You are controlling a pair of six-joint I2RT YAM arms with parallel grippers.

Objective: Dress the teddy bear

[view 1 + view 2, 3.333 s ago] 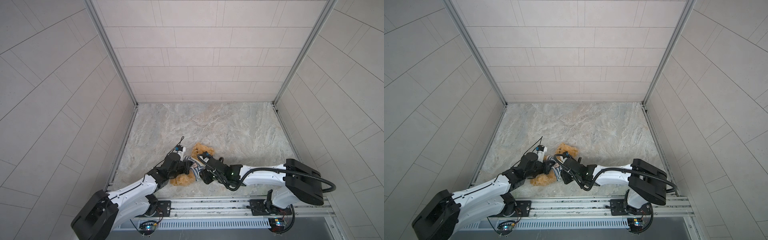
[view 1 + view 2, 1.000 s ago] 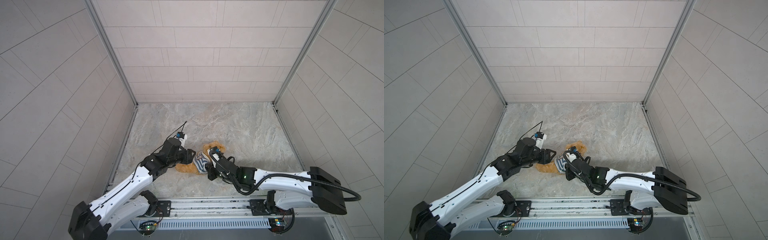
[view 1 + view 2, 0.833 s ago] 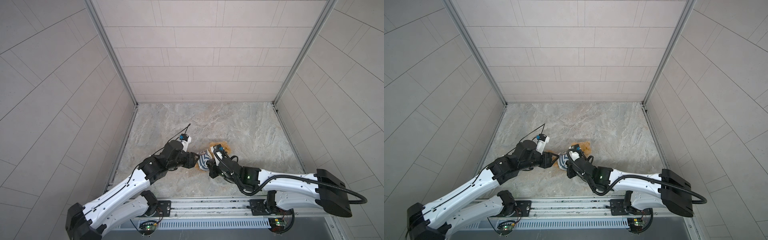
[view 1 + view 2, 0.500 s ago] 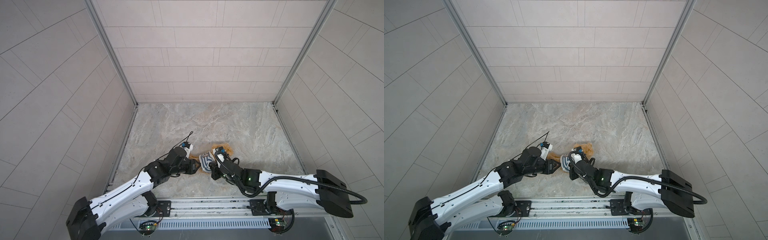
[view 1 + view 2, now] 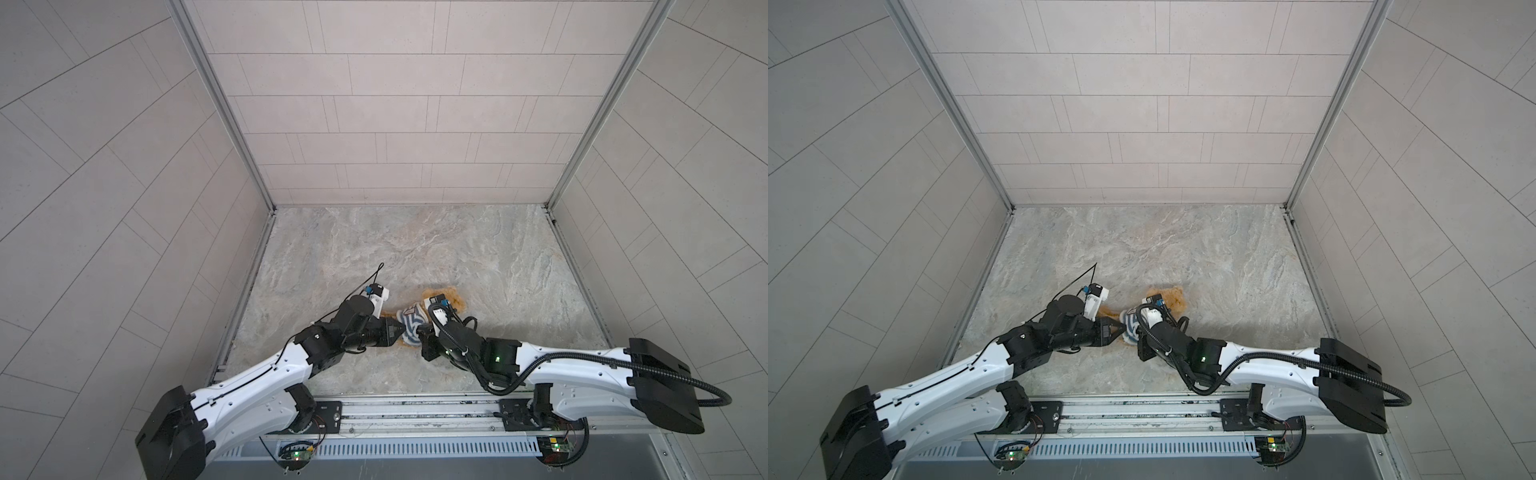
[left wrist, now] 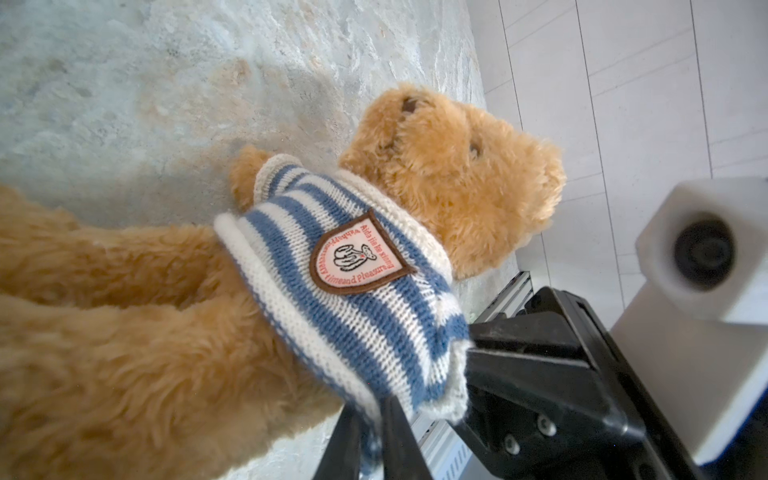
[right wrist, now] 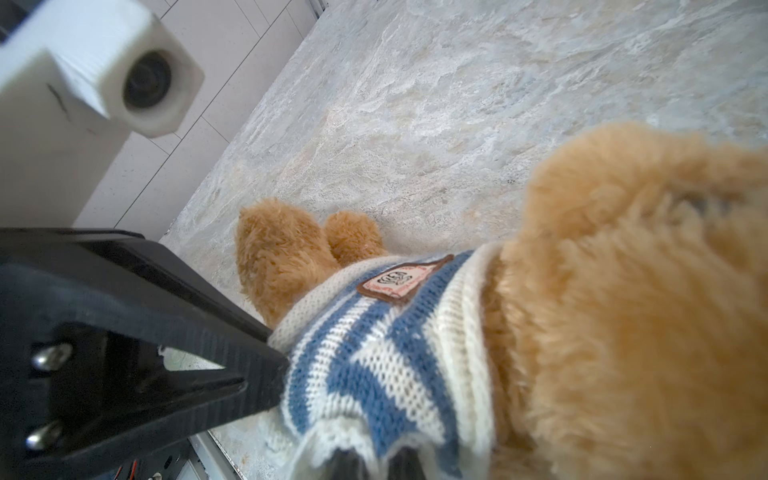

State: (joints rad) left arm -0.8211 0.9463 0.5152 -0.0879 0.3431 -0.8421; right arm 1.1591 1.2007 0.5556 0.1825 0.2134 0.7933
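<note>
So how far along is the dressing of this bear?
Done: the sweater is over the head of the teddy bear, one paw out of a sleeve. In hand: the left end effector and the right end effector each pinch its edge. Remaining: straightening it over the covered belly; the other sleeve is hidden.

Bright even light, faint shadows, teddy bear (image 7: 631, 299) perhaps defocused close-up
</note>
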